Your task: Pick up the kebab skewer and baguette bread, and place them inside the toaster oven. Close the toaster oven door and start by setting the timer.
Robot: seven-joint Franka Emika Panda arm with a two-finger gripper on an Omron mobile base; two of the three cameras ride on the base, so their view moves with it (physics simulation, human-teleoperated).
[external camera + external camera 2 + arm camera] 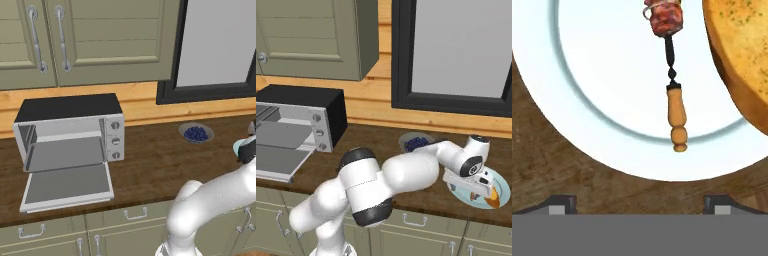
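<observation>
Gripper (639,205) low over white plate (587,100), jaws wide, nothing between 2 tips. Kebab skewer (671,75) lies on plate ahead, wooden handle nearest; baguette bread (742,60) just beside it. Risk: thin handle rolls aside as tips meet, or a tip nudges the bread. Toaster oven (70,132) well apart, toaster oven door (67,187) down.

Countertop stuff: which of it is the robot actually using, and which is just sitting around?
Job: kebab skewer, baguette bread, toaster oven with its door dropped open, gripper.
Lying about: white plate under the food, bowl of blueberries.
</observation>
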